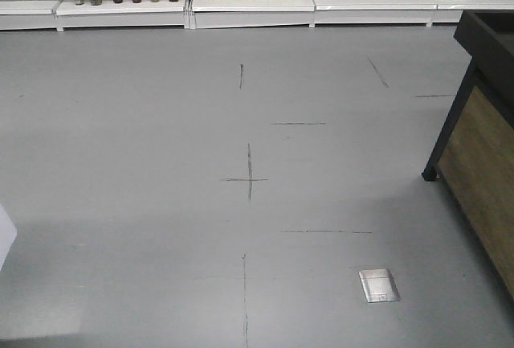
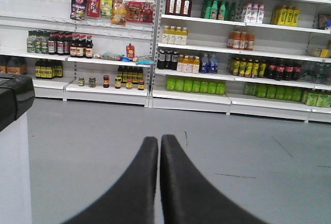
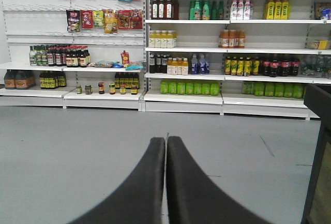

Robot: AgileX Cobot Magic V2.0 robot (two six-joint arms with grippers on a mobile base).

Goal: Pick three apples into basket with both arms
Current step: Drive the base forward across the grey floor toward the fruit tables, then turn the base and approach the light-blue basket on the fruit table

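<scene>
travel seems the reason: left gripper (image 2: pixel 159 142) and right gripper (image 3: pixel 166 142) sit closed tight, empty, aimed at shelves (image 3: pixel 181 98) far ahead; no apples or basket in view anywhere

Floor (image 1: pixel 161 163): ran back to the wall shelving (image 1: pixel 257 2) at the rear.
Floor plate (image 1: pixel 378 285): lay set into the floor, front right.
Display stand (image 1: pixel 482 163): stood on the floor at the right edge, well before the shelving.
Jars (image 2: pixel 109 81): stood on the lowest shelf, left bay.
Row of bottles (image 2: pixel 194 85): stood on the lowest shelf, right bay.
Hanging packets (image 2: pixel 111 9): hung above the jars, top of the left bay.
Left gripper (image 2: pixel 159 140), right gripper (image 3: pixel 166 140): each hung over the floor before the shelving, fingers pressed together.
</scene>
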